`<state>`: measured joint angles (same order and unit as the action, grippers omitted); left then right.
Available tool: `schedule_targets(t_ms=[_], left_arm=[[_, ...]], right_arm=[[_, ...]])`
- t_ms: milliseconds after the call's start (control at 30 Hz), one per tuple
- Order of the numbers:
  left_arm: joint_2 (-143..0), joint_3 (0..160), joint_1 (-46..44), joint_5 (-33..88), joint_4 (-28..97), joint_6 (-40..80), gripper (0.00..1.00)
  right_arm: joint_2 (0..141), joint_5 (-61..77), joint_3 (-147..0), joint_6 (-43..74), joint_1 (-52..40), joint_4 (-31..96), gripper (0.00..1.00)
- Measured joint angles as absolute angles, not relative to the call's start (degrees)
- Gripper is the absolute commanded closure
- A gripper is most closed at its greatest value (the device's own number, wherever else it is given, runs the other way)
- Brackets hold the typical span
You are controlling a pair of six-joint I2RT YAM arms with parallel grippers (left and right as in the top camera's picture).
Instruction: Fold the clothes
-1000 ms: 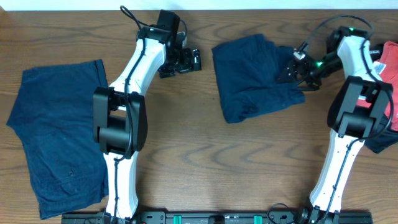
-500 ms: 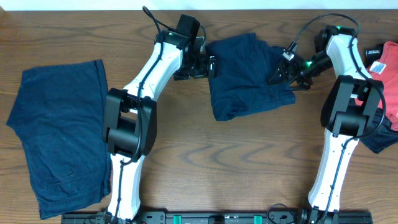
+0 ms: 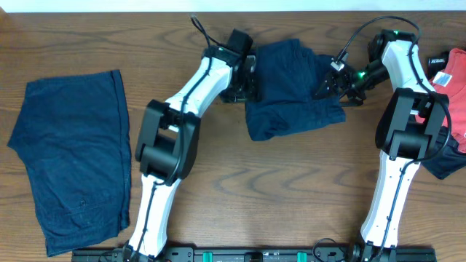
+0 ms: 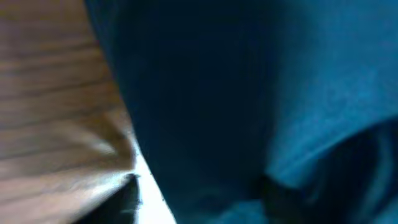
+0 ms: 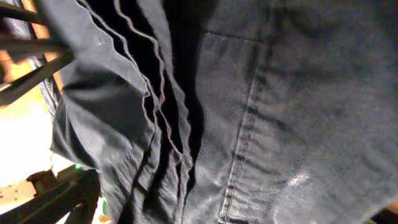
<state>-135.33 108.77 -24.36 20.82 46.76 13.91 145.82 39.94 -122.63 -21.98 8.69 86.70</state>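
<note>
One of the clothes, a folded navy garment (image 3: 291, 98), lies bunched at the table's back centre. My left gripper (image 3: 247, 78) is at its left edge. Blurred blue cloth (image 4: 249, 93) fills most of the left wrist view and the fingertips are a dark blur, so their state is unclear. My right gripper (image 3: 333, 86) stands open on the garment's right edge. The right wrist view shows mostly wrinkled cloth with a stitched seam (image 5: 249, 118) close up. A second navy garment (image 3: 73, 167) lies spread flat at the far left, away from both grippers.
A red garment (image 3: 455, 84) lies at the right edge, with a dark cloth (image 3: 445, 164) below it behind the right arm. The wooden table (image 3: 277, 189) has bare room in front of the folded garment. Both arm bases stand at the front edge.
My left arm has swung right from the bare table to the folded garment's left edge. Early on, the right gripper and the garment shifted slightly left, then held still.
</note>
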Motion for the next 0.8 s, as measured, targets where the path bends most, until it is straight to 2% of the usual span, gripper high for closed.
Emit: schedule_targets(t_ms=[33,100,167,200,667,733,800], left_arm=[[-135.83,108.81,-24.18,21.21,46.63,14.02,0.87],[-135.9,108.79,-23.62,21.21,46.5,14.57,0.88],[-135.9,108.79,-23.2,21.28,46.37,14.79,0.89],[-135.9,108.79,-23.05,21.28,46.33,14.83,0.89],[-135.9,108.79,-26.02,18.46,46.0,14.98,0.84],[-135.87,108.79,-27.0,17.39,46.0,14.98,0.84],[-135.87,108.86,-27.68,16.45,46.0,14.96,0.84]], right_arm=[[145.84,40.01,-122.63,-21.98,8.69,86.78,0.01],[145.88,40.12,-122.63,-21.96,8.69,86.98,0.02],[145.88,40.07,-122.61,-22.09,8.67,86.94,0.13],[145.93,39.59,-122.61,-21.76,8.64,86.89,0.13],[146.43,40.45,-123.13,-17.08,4.29,83.24,0.12],[146.41,40.05,-123.48,-16.14,3.05,82.46,0.2],[146.41,39.03,-123.61,-15.07,2.2,81.62,0.37]])
